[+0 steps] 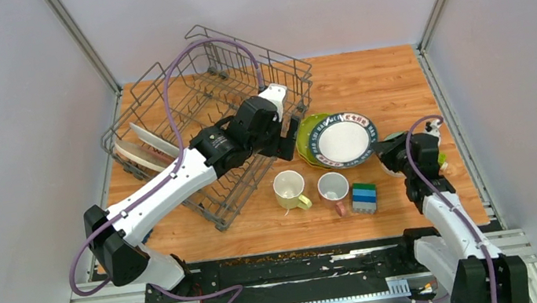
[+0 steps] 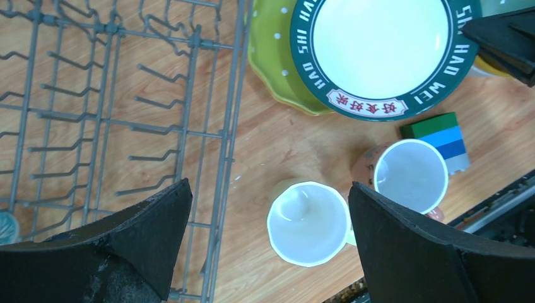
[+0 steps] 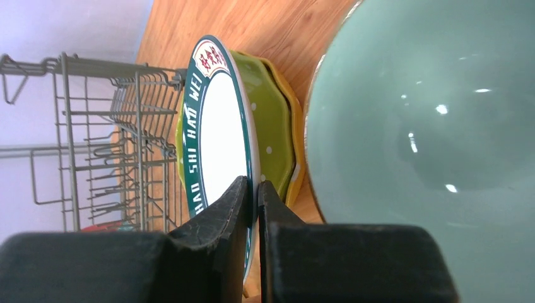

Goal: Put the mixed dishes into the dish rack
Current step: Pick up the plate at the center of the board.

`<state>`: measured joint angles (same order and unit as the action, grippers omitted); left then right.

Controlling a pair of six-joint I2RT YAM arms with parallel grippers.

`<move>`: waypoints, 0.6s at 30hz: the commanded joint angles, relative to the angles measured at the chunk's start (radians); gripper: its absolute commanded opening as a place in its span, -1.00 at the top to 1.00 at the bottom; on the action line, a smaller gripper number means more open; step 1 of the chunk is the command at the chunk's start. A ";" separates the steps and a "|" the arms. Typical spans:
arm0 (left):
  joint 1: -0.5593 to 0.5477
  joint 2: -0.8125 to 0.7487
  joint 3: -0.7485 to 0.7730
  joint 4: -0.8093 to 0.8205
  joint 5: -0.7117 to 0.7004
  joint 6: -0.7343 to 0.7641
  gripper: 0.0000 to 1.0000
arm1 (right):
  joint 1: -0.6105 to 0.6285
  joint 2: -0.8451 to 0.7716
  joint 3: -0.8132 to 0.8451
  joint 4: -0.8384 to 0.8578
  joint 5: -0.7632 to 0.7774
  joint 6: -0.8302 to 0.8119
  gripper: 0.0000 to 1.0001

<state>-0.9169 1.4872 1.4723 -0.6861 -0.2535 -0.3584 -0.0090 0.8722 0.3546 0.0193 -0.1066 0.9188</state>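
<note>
1. Right gripper point(image 3: 252, 186) pinches the patterned plate's point(image 3: 214, 139) rim — plate lies on the green plate point(image 1: 309, 134), beside the rack point(image 1: 151, 97).
2. Lift gently, tilting it upright for the tines.
3. Left gripper point(image 2: 270, 188) gapes, empty — keep clear.

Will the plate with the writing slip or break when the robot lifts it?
It looks like shiny glazed ceramic, so the patterned-rim plate may slip in the thin pinch the right gripper has on its rim. Held at one edge, it will probably swing down. Dropped on the scalloped plate beneath, it might chip.
</note>
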 commanded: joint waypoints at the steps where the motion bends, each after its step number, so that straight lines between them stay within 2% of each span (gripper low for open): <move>1: -0.005 -0.023 -0.007 0.080 0.078 -0.020 -1.00 | -0.078 -0.067 -0.018 0.124 -0.138 0.096 1.00; 10: -0.005 0.038 -0.001 0.152 0.177 -0.071 -1.00 | -0.157 -0.200 -0.047 0.125 -0.257 0.156 1.00; 18: -0.005 0.134 0.072 0.143 0.135 -0.131 -1.00 | -0.164 -0.285 -0.039 0.090 -0.265 0.190 1.00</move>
<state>-0.9165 1.6016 1.4799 -0.5724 -0.1097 -0.4404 -0.1669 0.6392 0.2943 0.0410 -0.3355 1.0496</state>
